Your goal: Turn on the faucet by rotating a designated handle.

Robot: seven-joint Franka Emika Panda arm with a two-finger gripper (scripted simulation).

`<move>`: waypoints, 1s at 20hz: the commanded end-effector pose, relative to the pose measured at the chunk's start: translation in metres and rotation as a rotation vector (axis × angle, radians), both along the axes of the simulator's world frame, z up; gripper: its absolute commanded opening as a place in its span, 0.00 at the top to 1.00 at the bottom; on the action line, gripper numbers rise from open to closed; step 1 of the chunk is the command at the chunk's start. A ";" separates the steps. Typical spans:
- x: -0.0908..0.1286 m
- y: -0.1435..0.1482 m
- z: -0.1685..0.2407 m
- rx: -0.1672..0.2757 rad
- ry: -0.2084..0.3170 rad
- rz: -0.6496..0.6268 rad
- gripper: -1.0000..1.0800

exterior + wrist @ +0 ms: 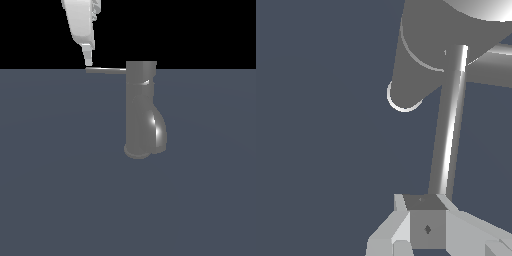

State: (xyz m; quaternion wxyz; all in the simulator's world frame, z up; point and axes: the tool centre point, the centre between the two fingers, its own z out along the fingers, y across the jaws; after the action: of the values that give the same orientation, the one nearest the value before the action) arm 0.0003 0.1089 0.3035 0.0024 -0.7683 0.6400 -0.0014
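- Faucet (142, 110): you have it standing upright on the flat dark blue-grey floor (60, 190), flared round base down, with its bulging spout curving out low on the side toward the exterior view's right.
- Handle (106, 70): this thin grey rod leaves the faucet's top and runs level, away from the column on the side opposite the spout.
- Gripper (88, 63): your white tool comes down from above, tilted, and its tip sits at the handle's free end, well away from the faucet column.
- Contact: in the exterior view the fingertip (88, 59) appears to touch the top of the rod's outer end; you cannot confirm a firm press from that angle.
- Wrist view: the handle (448, 125) runs from the faucet (426, 45) straight to the gripper (426, 220), and its end meets the grey pad between the finger parts.
- Tool state: I cannot tell you whether the jaws are apart or closed; neither view shows the gap plainly.
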 end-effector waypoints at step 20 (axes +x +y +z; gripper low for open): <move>0.027 -0.014 -0.018 -0.002 0.005 -0.137 1.00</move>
State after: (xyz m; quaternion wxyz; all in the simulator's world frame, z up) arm 0.0274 0.0951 0.2852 0.0000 -0.7223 0.6916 0.0000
